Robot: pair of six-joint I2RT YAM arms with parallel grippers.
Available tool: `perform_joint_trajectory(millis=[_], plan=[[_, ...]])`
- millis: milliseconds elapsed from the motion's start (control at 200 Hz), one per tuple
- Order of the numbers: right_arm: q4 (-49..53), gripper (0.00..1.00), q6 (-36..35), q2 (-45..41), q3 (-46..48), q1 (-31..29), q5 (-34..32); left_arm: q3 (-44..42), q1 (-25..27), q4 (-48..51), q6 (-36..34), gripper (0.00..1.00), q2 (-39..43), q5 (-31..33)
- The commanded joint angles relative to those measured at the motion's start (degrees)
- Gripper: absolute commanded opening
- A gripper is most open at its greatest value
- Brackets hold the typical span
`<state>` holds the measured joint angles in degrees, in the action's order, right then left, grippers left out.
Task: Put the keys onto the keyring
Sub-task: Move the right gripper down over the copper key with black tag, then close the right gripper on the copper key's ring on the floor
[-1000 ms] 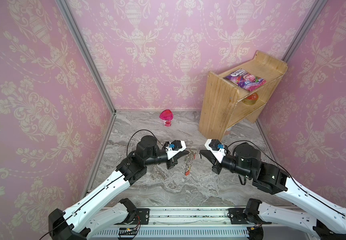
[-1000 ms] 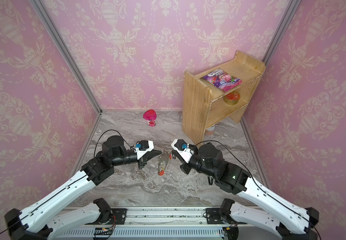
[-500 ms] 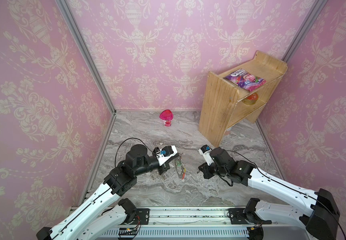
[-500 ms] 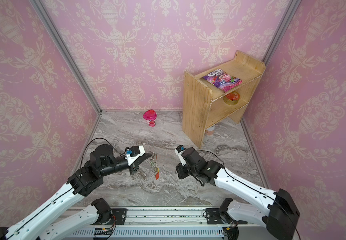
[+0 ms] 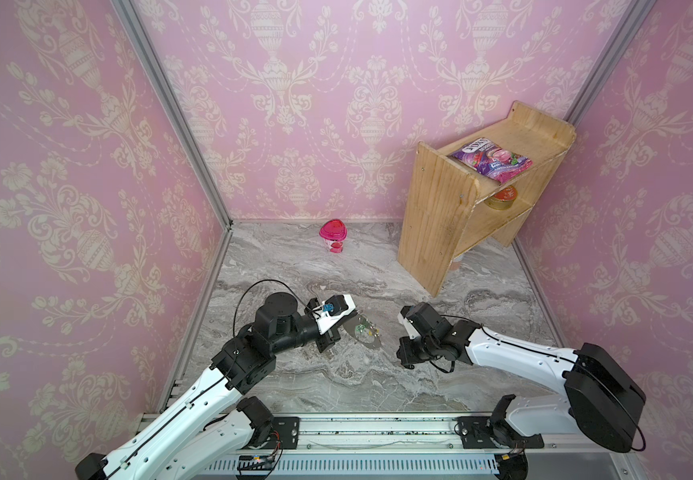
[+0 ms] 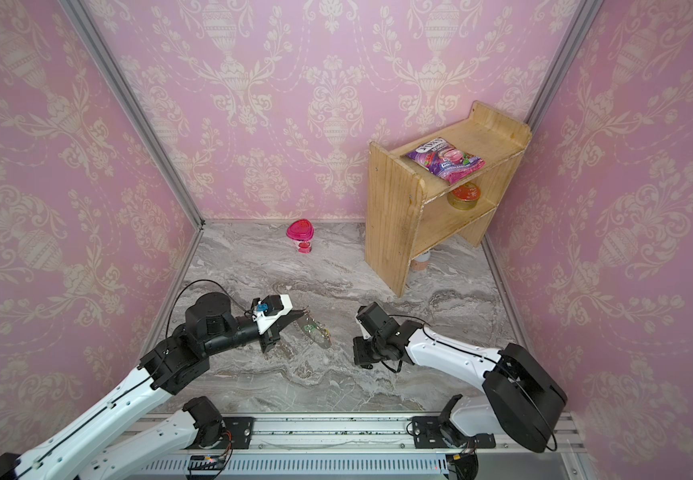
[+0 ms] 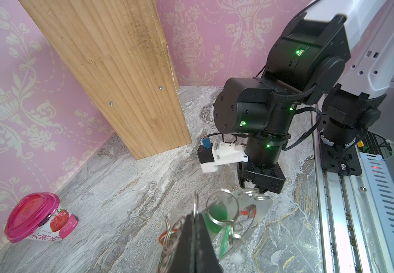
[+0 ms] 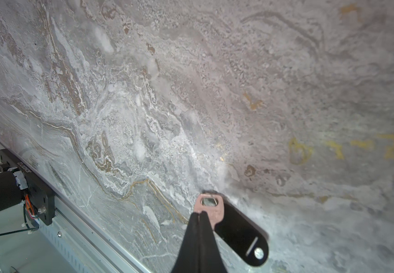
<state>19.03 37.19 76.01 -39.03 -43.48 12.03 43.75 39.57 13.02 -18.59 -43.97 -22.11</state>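
The keyring (image 7: 261, 209), a flat grey plate with metal rings and green and red tags, hangs well above the marble floor (image 5: 363, 332) (image 6: 316, 332). My left gripper (image 7: 194, 214) is shut on one of its rings, and shows in both top views (image 5: 349, 325) (image 6: 300, 316). The keys, a metal key (image 8: 209, 204) joined to a black tag (image 8: 239, 235), are down at the floor. My right gripper (image 8: 200, 214) is shut on the key's head. It points down, to the right of the keyring (image 5: 405, 363) (image 6: 361, 360), and its tips are hidden there.
A wooden shelf (image 5: 457, 220) stands at the back right with a snack bag (image 5: 490, 162) on top and a tin (image 5: 501, 197) below. A pink-lidded cup (image 5: 332, 237) sits near the back wall. The metal rail (image 5: 378, 428) runs along the front edge.
Both grippers were raised and close together; they have since moved apart. The right one went down to the floor, and the left drew back left with the keyring.
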Motion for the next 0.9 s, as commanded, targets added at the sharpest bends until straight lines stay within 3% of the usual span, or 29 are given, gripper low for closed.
perform_joint_trajectory(millis=[0, 120, 230, 350, 420, 490, 640, 896], plan=[[3.2, 0.12, 1.3, -3.8, -0.1, 0.4, -2.1, -0.4, -0.3, -3.0, 0.5, 0.0, -0.2, -0.5], [5.8, 0.23, 2.5, -6.4, 0.3, 0.0, -2.9, -0.4, -0.5, -3.3, 0.7, 0.0, -0.5, -1.3], [7.2, 0.33, 3.2, -3.5, 0.0, -1.3, -1.2, -0.6, -0.7, -3.5, 1.0, 0.0, -0.5, -1.7], [9.3, 0.37, 3.3, -0.8, -1.3, -3.0, -1.3, -0.6, -0.8, -3.4, 1.0, 0.0, -0.2, -1.7], [9.9, 0.33, 2.2, 0.4, -2.5, -3.8, -1.7, -0.8, -0.8, -3.4, 1.0, 0.0, 0.0, -1.6], [12.8, 0.31, -4.2, 2.3, -5.4, -5.4, -2.3, -0.7, -0.8, -3.2, 0.8, 0.0, 0.1, -1.6], [21.4, 0.38, -20.0, 4.9, -13.2, -7.2, -4.4, -0.9, -0.7, -3.1, 0.8, 0.0, 0.4, -1.8], [26.5, 0.41, -36.1, 12.1, -19.2, -8.2, -4.6, -0.7, -0.7, -2.6, 0.6, 0.0, 1.1, -1.7]])
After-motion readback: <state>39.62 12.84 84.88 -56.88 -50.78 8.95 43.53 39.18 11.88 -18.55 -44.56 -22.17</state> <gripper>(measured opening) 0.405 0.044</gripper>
